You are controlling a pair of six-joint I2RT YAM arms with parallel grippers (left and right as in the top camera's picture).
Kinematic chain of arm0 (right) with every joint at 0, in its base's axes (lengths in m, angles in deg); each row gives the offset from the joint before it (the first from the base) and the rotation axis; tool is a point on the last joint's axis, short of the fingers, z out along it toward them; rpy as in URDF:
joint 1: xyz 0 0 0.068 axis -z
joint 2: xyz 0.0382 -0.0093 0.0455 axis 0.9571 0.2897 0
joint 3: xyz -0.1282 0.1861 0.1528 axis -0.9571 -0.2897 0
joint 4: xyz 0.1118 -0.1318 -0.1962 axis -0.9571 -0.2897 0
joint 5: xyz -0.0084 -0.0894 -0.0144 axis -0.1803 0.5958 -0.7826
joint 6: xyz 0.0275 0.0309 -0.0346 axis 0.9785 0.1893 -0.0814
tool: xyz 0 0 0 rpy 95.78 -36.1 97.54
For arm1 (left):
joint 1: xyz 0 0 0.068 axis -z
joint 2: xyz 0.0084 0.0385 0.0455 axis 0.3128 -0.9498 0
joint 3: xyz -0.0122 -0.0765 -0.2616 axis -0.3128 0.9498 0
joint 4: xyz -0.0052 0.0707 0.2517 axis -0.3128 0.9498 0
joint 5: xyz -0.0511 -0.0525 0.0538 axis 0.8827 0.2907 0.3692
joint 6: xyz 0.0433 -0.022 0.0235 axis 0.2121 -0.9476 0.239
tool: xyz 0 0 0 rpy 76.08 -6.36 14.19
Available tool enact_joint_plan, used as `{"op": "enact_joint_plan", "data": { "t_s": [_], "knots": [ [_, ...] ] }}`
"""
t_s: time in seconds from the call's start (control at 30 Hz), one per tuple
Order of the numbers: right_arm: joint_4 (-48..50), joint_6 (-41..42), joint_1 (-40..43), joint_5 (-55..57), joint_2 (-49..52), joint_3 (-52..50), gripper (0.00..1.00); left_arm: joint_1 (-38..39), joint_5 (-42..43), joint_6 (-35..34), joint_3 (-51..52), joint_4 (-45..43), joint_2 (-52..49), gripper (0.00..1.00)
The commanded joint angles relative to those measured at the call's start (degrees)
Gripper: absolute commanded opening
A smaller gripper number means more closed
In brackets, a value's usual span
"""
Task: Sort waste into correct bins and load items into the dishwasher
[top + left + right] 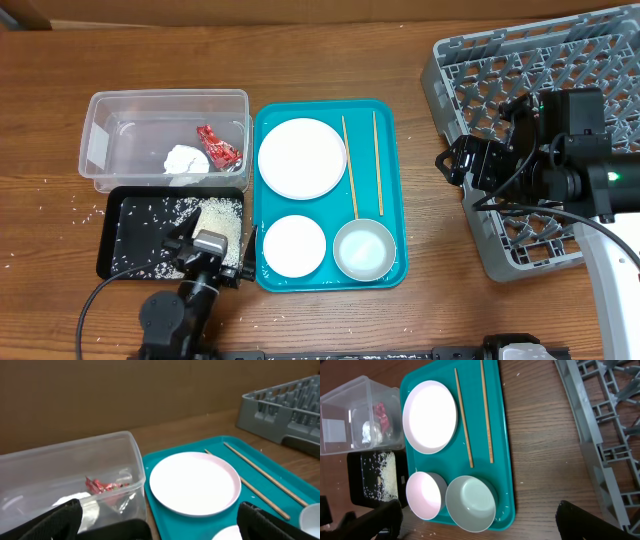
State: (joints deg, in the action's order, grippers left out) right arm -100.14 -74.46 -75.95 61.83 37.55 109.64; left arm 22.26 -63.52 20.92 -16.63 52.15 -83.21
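From above, the waste looks already sorted. The red wrapper (218, 146) and the tissue wad (186, 160) lie inside the clear tub (165, 96). The rice (215, 215) is heaped in the black tray (112, 250), with a few grains loose on the table (330, 40) to its left. The plate (302, 158), two bowls (294, 245) and two chopsticks (350, 165) wait on the teal tray (396, 200), so I judge that loading the dish rack (480, 80) is not yet begun. The left arm (190, 295) sits at the black tray's near edge. The right arm (570, 170) hangs over the rack's left side, probably because it is close to both dishes and rack. In the left wrist view the jaws are spread wide with nothing between them, facing tub and plate. In the right wrist view the jaws are likewise wide apart and hold nothing, looking down on the teal tray.
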Motion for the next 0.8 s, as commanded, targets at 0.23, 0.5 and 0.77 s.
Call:
{"op": "enact_joint_plan", "data": {
  "t_s": [0.23, 0.5, 0.77],
  "knots": [
    [0.2, 0.17, -0.46, 0.09, -0.17, 0.39, 1.0, -0.31, 1.38, 1.31, 5.53, -7.72, 0.7, 1.0],
    [0.17, 0.17, -0.46, 0.09, -0.17, 0.39, 1.0, -0.31, 1.38, 1.31, 5.53, -7.72, 0.7, 1.0],
    [1.79, 0.17, -0.46, -10.58, -0.17, 0.39, 1.0, -0.31, 1.38, 1.31, 5.53, -7.72, 0.7, 1.0]
  ]
}}
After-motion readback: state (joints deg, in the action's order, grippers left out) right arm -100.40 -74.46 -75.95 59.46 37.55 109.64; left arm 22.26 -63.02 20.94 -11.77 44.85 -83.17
